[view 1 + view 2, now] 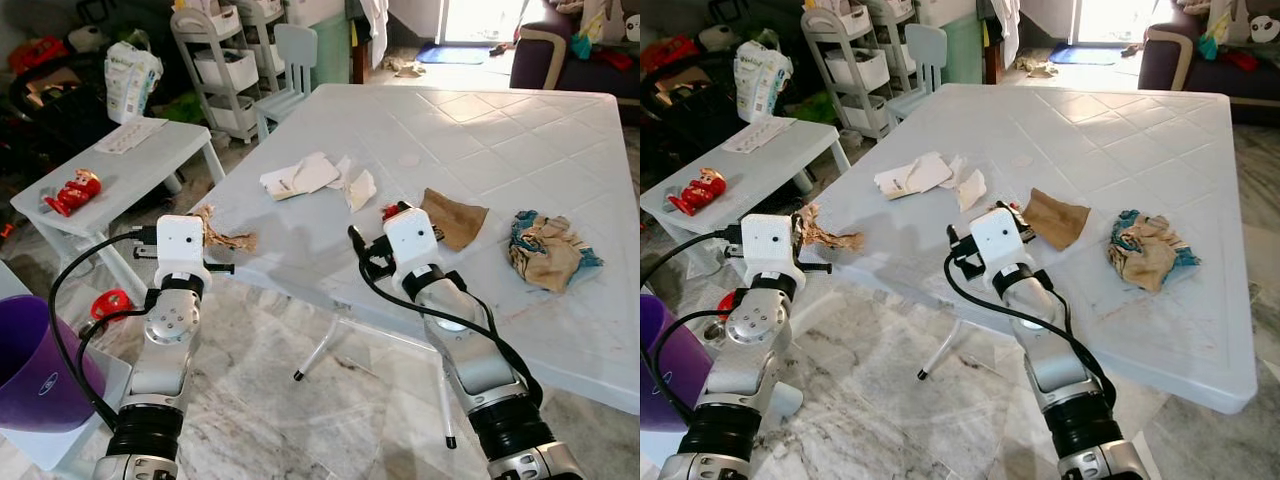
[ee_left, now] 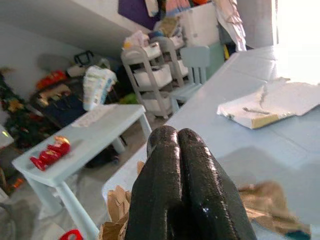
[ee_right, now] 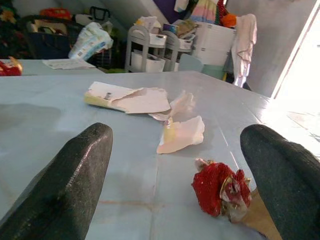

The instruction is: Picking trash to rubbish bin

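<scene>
Trash lies on a big white table (image 1: 500, 130). A crumpled brown paper (image 1: 226, 239) sits at its near left edge. My left gripper (image 2: 173, 136) is shut, its fingers reaching over that paper (image 2: 114, 215), which shows on both sides beneath them. A small red wrapper (image 3: 219, 192) lies just ahead of my right gripper (image 3: 177, 137), which is open low over the table, its fingers (image 3: 75, 170) either side of it. Beyond are torn white papers (image 1: 300, 176), a flat brown paper (image 1: 452, 218) and a brown and teal crumpled bundle (image 1: 546, 251). A purple bin (image 1: 35, 360) stands on a small pale-blue chair at lower left.
A small white side table (image 1: 130, 160) at the left carries a red toy (image 1: 72, 191) and a sheet. Behind it stand a wheeled rack (image 1: 225, 65), a small chair (image 1: 292, 60) and clutter. The big table's folding legs (image 1: 325, 350) stand on a marble floor.
</scene>
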You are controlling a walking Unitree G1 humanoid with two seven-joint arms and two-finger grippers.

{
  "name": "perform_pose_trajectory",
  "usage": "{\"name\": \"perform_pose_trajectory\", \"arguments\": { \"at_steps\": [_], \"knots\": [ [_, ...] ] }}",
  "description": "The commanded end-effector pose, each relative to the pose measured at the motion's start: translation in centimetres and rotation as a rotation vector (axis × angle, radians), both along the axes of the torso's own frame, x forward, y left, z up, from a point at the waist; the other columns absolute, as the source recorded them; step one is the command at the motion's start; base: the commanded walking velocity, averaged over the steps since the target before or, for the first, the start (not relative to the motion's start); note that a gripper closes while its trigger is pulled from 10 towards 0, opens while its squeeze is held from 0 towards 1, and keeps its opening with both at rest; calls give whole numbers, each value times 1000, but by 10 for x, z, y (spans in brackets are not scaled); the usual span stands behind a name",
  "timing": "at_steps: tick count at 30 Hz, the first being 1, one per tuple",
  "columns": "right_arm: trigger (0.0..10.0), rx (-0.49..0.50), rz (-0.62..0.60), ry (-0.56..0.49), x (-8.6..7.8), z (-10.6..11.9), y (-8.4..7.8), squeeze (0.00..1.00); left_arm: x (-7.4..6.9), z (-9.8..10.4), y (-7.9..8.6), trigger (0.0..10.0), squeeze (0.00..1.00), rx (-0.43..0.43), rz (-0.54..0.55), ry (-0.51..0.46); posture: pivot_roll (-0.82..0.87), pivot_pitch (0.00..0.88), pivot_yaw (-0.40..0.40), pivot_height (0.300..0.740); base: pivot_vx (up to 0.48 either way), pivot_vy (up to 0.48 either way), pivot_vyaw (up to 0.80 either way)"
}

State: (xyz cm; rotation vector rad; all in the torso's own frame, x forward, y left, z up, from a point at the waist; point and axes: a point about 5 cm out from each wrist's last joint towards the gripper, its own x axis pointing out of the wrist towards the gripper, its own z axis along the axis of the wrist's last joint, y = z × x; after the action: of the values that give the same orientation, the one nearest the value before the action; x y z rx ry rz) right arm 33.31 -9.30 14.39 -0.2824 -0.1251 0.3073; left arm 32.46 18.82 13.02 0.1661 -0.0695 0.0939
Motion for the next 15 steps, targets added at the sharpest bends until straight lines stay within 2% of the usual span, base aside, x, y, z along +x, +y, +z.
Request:
{"name": "perform_pose_trajectory", "arguments": {
  "at_steps": [1,4,8,11,15],
  "knots": [
    [10000,-4,-27,-28,6,6,2,0,1,-1,2,0,0,-8,-19,21,-92,0,122,740,0,0,0],
    [10000,-12,-61,-35,15,8,2,0,-5,-8,-4,0,0,-16,-87,59,-64,0,121,740,0,0,0],
    [10000,-49,-101,-26,26,6,1,0,-21,-16,-7,0,0,-13,-153,84,-25,0,116,740,0,0,0],
    [10000,-61,-113,18,33,-3,3,0,-39,-24,-7,0,0,-20,-193,114,12,23,106,740,0,0,0],
    [10000,-90,-115,56,40,-9,5,0,-52,-25,-8,0,0,-14,-229,133,36,54,103,740,0,0,0]
  ]
}}
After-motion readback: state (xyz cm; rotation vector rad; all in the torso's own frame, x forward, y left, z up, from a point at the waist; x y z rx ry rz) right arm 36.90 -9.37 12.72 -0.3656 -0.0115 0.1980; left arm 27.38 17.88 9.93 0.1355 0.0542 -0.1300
